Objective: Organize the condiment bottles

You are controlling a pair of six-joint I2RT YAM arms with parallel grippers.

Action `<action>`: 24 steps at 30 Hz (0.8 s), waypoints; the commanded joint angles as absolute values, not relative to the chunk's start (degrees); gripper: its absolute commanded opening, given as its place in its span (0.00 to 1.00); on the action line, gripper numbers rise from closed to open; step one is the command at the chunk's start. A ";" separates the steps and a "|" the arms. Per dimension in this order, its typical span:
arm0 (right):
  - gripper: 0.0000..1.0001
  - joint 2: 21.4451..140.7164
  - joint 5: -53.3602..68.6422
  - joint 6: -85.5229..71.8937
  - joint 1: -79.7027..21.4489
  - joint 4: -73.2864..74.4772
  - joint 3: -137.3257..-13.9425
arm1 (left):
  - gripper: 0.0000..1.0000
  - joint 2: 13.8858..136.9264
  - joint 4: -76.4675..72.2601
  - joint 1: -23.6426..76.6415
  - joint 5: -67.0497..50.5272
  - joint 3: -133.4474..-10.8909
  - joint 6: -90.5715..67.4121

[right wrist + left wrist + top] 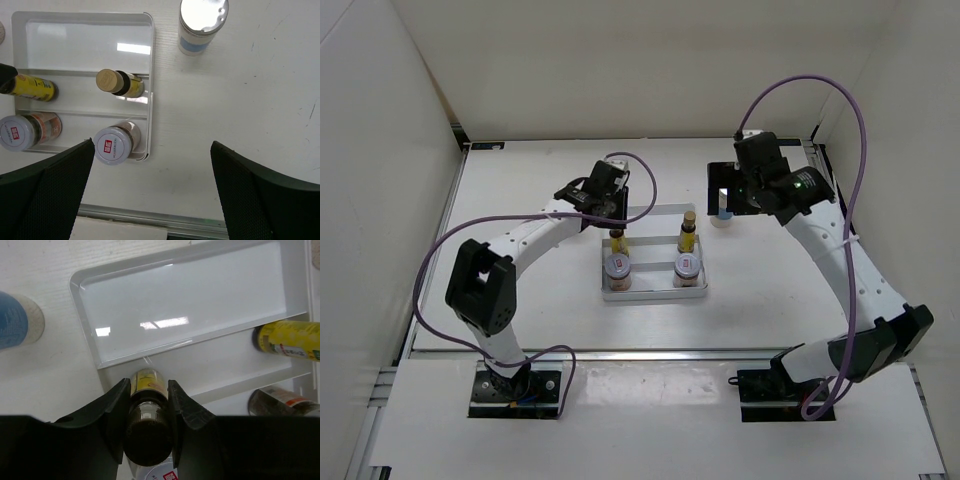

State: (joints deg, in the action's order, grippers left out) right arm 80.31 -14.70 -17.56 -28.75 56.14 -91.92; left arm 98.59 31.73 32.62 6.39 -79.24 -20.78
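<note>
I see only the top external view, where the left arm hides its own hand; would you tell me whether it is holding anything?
Observer: Yes, the left hand is shut on a yellow bottle standing in the tray's middle compartment.
Operator: Thanks. I count five bottles; where is the sixth?
Observer: A blue-labelled bottle sits on the table left of the tray, outside it.
Operator: And is the right hand empty?
Observer: Yes, the right hand is open and holding nothing.

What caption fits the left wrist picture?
Left gripper shut on a slim yellow bottle standing in the middle row of the white tray.
</note>
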 commanded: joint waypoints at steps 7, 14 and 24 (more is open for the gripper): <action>1.00 77.61 -15.03 -17.05 -27.07 56.95 -91.49 | 0.35 95.71 31.38 33.13 8.70 -80.60 -20.65; 1.00 75.94 -17.31 -17.05 -27.07 57.48 -90.35 | 1.00 95.71 33.05 33.66 10.89 -80.86 -21.88; 1.00 84.71 -9.17 -14.33 -17.24 50.64 -91.75 | 1.00 85.53 36.21 33.66 19.58 -83.58 -18.38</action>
